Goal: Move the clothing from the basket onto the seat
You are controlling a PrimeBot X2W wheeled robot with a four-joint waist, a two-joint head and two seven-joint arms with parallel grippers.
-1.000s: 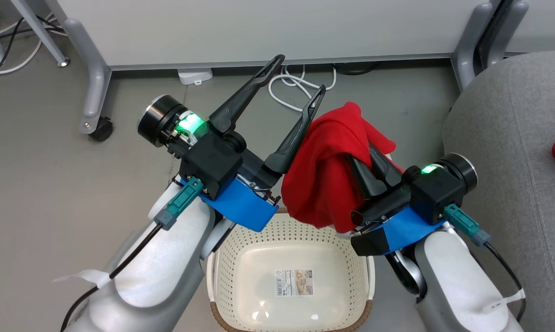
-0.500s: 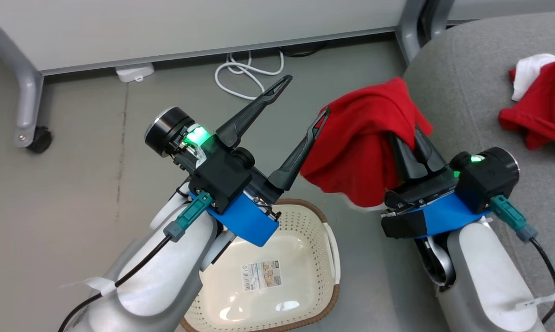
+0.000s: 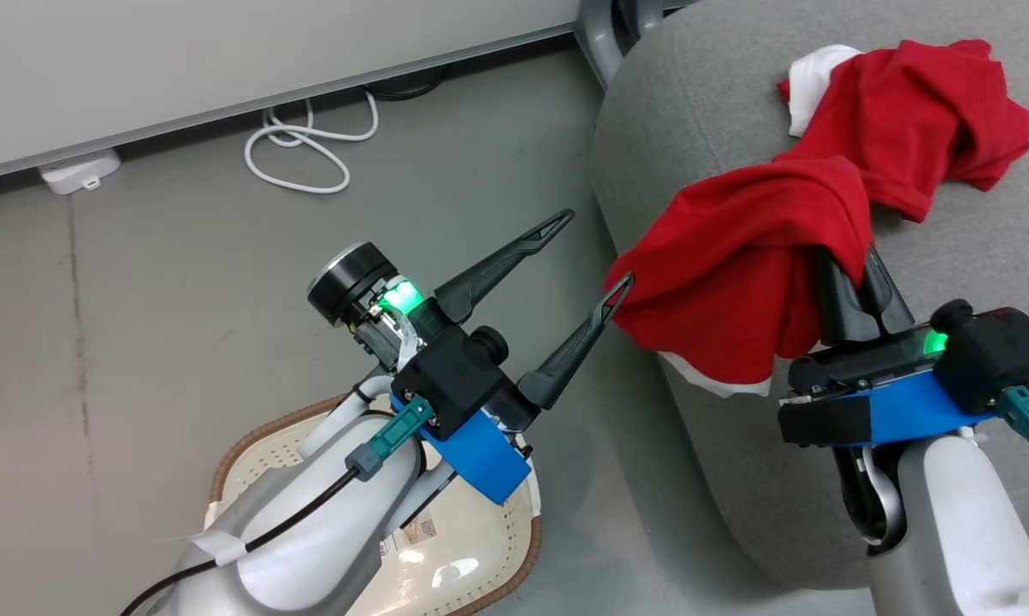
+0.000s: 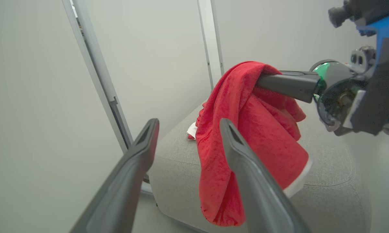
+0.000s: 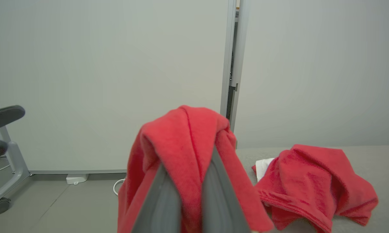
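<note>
Carrying step: right pincer (image 3: 852, 265), clamped on a red garment (image 3: 736, 257) at centre right over the edge of the sofa (image 3: 694, 111), should next reach farther in and let go; left pincer (image 3: 595, 250) gapes empty near the basket (image 3: 249, 432).

Seat (image 3: 702, 128) edge free — heaped garment (image 3: 916, 120) blocks far part.

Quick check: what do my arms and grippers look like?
The left arm and right arm are pale grey, each with a blue bracket, black block, green light and teal plug on a black cable. The left gripper and right gripper have two long dark fingers.
</note>
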